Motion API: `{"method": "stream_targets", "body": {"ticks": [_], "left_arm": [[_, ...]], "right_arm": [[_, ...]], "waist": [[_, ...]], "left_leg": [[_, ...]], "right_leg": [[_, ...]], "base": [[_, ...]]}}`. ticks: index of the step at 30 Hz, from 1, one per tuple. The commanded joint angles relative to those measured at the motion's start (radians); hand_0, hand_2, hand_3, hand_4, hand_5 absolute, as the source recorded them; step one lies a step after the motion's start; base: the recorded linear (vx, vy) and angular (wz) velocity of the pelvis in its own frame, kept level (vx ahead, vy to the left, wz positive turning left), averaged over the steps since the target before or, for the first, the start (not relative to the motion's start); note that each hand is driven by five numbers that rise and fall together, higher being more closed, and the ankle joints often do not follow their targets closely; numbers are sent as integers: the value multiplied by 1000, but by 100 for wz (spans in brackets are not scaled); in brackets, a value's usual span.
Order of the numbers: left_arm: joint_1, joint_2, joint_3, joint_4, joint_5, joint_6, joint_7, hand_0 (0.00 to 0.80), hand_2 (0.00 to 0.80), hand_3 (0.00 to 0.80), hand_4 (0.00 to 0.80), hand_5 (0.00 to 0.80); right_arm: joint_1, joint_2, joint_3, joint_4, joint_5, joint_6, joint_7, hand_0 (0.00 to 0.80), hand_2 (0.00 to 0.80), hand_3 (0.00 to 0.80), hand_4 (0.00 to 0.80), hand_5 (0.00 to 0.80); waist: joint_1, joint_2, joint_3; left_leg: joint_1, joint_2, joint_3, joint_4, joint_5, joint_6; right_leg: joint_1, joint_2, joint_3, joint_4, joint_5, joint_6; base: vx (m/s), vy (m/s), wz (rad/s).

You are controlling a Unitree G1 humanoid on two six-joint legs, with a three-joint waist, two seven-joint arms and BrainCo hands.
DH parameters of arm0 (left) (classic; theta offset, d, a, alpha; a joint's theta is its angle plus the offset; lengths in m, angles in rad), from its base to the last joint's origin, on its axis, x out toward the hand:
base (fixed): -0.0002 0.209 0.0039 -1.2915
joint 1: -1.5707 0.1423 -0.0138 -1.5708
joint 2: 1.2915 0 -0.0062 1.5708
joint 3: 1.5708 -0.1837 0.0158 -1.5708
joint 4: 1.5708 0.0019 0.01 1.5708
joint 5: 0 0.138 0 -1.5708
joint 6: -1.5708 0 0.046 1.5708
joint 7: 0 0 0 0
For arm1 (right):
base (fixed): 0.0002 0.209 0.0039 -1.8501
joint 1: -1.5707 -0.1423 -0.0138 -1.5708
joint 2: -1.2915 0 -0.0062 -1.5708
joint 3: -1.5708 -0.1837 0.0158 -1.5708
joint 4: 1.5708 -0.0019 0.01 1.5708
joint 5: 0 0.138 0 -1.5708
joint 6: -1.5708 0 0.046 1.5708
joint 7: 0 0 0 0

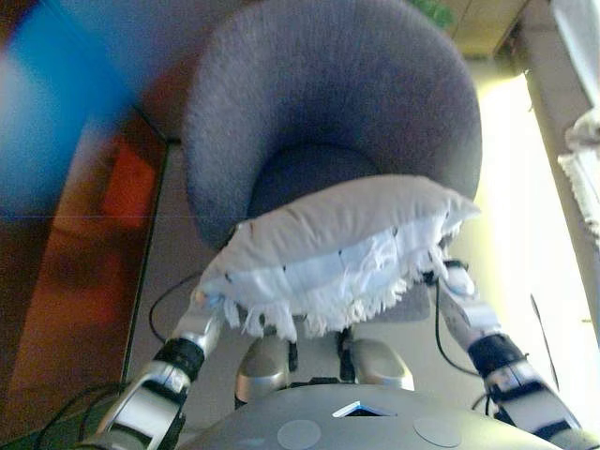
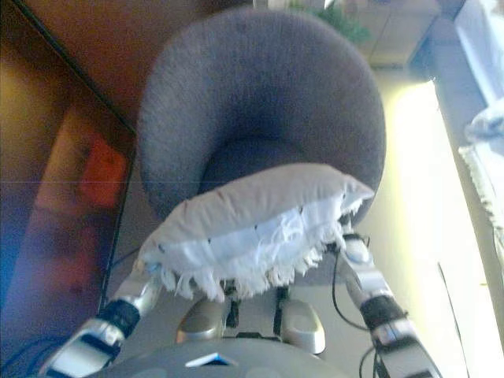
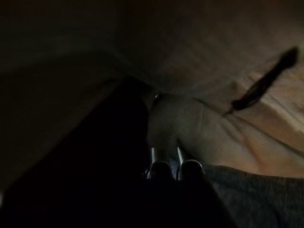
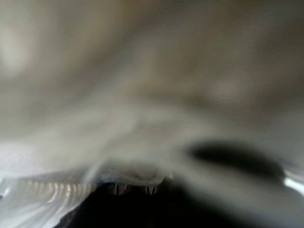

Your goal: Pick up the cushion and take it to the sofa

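A beige cushion [image 1: 337, 244] with a white fringed edge is held up between my two hands, just in front of the seat of a round grey upholstered sofa chair [image 1: 328, 94]. My left hand [image 1: 200, 323] is at the cushion's left end. In the left wrist view its straight fingers [image 3: 160, 164] press into the cushion's cloth [image 3: 213, 71]. My right hand [image 1: 457, 286] is at the cushion's right end, mostly hidden behind it. The right wrist view is filled by the cushion [image 4: 152, 95] from very close.
A dark reddish-brown wooden panel [image 1: 66, 262] runs along the left. A white fringed cloth [image 1: 586, 159] hangs at the right edge, beside a bright strip of floor [image 1: 516, 234]. A green plant [image 2: 339, 20] stands behind the chair.
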Motion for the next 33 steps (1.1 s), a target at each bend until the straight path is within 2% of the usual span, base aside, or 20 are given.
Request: {"method": "stream_targets", "body": {"ticks": [1,3,6,10,11,16,21,29,30,31,32,33], "left_arm": [[-183,-77,-31,12,-1,-82,6,800,800,800,800,800],[-202,-81,-35,28,7,-85,7,800,800,800,800,800],[-258,-85,-33,64,-28,-46,-4,800,800,800,800,800],[-348,-65,-49,130,-50,5,-63,800,800,800,800,800],[-398,-58,-54,163,-80,32,-76,800,800,800,800,800],[-578,-60,-42,292,-103,59,-16,800,800,800,800,800],[-708,-54,-43,378,-134,82,-35,800,800,800,800,800],[-849,-19,-61,483,-131,100,9,800,800,800,800,800],[-870,-15,-61,495,-138,115,18,637,637,637,637,637],[-887,-14,-59,509,-145,148,32,97,97,97,97,97],[-908,-13,-58,539,-152,187,33,0,0,0,0,0],[-926,-8,-57,568,-150,205,29,0,0,0,0,0]], "right_arm": [[-157,66,89,-89,-8,-84,-5,800,800,800,800,800],[-168,70,91,-78,0,-90,-13,800,800,800,800,800],[-206,89,103,-58,4,-84,-25,800,800,800,800,800],[-281,91,123,-42,18,-44,-53,800,800,800,800,800],[-329,93,130,-9,42,-16,-73,800,800,800,800,800],[-498,110,144,151,95,33,-90,800,800,800,800,800],[-648,115,146,297,133,52,-82,800,800,800,800,800],[-825,79,136,465,179,77,-77,800,800,800,800,800],[-847,73,137,487,186,79,-75,800,800,800,800,800],[-865,70,134,508,190,87,-73,800,800,800,800,800],[-888,65,129,537,197,101,-73,800,800,800,800,800],[-907,55,126,568,203,109,-73,772,772,772,772,772]], "waist": [[-22,-51,66],[-26,-50,79],[-33,-48,110],[-45,-50,146],[-50,-50,158],[-59,-52,184],[-52,-57,198],[-43,-66,217],[-42,-66,218],[-41,-65,219],[-41,-64,218],[-40,-63,217]], "left_leg": [[-11,-26,-21,109,-175,-33],[-19,-29,-20,104,-173,-30],[-44,-30,-14,100,-168,-26],[-80,-32,-6,102,-164,-26],[-91,-32,1,102,-161,-26],[-109,-33,13,103,-160,-29],[-134,-33,17,81,-138,-32],[-176,-32,11,73,-117,-36],[-180,-33,11,71,-114,-36],[-185,-33,10,70,-111,-37],[-188,-33,9,70,-110,-38],[-192,-33,8,70,-109,-38]], "right_leg": [[12,-30,17,6,-84,31],[-1,-31,22,8,-83,32],[-42,-31,28,47,-95,32],[-98,-33,43,68,-89,37],[-120,-33,51,73,-83,39],[-157,-35,64,76,-68,45],[-203,-33,65,78,-51,48],[-277,-29,64,111,-42,50],[-285,-29,63,113,-40,50],[-290,-28,62,115,-40,50],[-296,-28,61,119,-40,50],[-300,-28,59,122,-41,50]], "base": [[-35,37,-3],[0,0,0],[0,0,0],[-45,29,-1],[-43,57,-1],[-9,49,-12],[1,2,-5],[19,1,0],[0,0,0],[0,0,0],[31,8,0],[40,3,-1]]}}
